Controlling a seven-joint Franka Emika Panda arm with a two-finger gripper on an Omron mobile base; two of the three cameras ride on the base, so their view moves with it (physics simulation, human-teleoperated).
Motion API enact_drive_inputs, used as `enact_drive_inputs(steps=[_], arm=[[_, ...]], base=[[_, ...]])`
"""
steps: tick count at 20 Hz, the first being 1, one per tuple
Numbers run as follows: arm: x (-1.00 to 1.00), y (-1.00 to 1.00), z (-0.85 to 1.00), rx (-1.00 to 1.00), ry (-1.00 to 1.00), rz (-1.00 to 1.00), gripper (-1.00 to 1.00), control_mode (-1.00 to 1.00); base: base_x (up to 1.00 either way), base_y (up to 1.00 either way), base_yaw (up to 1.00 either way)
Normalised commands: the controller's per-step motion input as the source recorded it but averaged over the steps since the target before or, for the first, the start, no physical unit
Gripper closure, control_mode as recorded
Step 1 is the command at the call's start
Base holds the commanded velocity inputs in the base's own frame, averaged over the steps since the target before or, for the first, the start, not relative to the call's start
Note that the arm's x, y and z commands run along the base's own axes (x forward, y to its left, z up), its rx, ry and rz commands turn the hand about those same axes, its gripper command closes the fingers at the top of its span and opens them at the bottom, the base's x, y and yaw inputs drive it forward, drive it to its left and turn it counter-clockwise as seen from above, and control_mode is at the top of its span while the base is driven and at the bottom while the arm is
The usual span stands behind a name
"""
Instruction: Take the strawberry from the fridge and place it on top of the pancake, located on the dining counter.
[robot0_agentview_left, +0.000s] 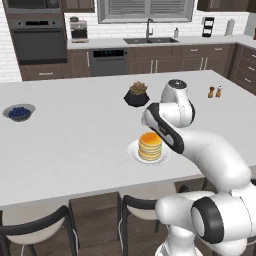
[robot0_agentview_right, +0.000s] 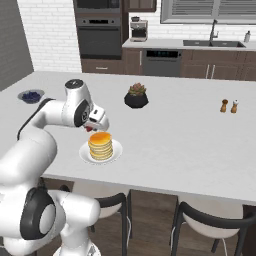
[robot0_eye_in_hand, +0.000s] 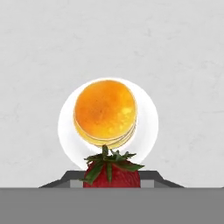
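My gripper (robot0_agentview_right: 91, 127) is shut on the strawberry (robot0_eye_in_hand: 111, 173), a small red berry with green leaves that sits between the dark fingertips at the bottom of the hand view. A speck of its red shows under the hand as the strawberry (robot0_agentview_right: 90, 128). The gripper hangs a little above the dining counter (robot0_agentview_left: 75, 145), just beside and above the near-left edge of the pancake (robot0_agentview_right: 101, 145). The golden pancake (robot0_eye_in_hand: 105, 111) stack lies on a round white plate (robot0_eye_in_hand: 148, 127), directly ahead of the berry. From the left, the pancake (robot0_agentview_left: 150, 145) stands beside my forearm. The fridge is out of view.
A dark pot with a brownish plant (robot0_agentview_left: 136, 95) stands behind the plate. A bowl of blue berries (robot0_agentview_left: 19, 112) sits far left, and two small shakers (robot0_agentview_left: 215, 92) stand at the right. Dark chairs (robot0_agentview_right: 210, 220) line the near counter edge. A wall counter with a sink (robot0_agentview_left: 150, 40) runs behind.
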Motion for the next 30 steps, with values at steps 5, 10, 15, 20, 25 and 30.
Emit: enact_drive_inputs(steps=[5,10,15,20,25,30], arm=[[0.18,0.00,-0.22,-0.02,0.12,0.00,1.00,-1.00],[0.01,0.00,-0.29,-0.03,0.00,0.00,1.00,-1.00],[0.18,0.00,-0.35,-0.02,0.00,0.00,1.00,-1.00],[0.39,0.00,-0.32,0.00,0.00,0.00,1.00,-1.00],[0.18,0.00,-0.25,0.00,-0.01,0.00,1.00,-1.00],[0.08,0.00,-0.08,0.00,-0.03,0.00,1.00,-1.00]], base=[[0.00,0.00,0.00],[0.00,0.00,0.00],[0.00,0.00,0.00],[0.00,0.00,0.00],[0.00,0.00,0.00],[0.00,0.00,0.00]])
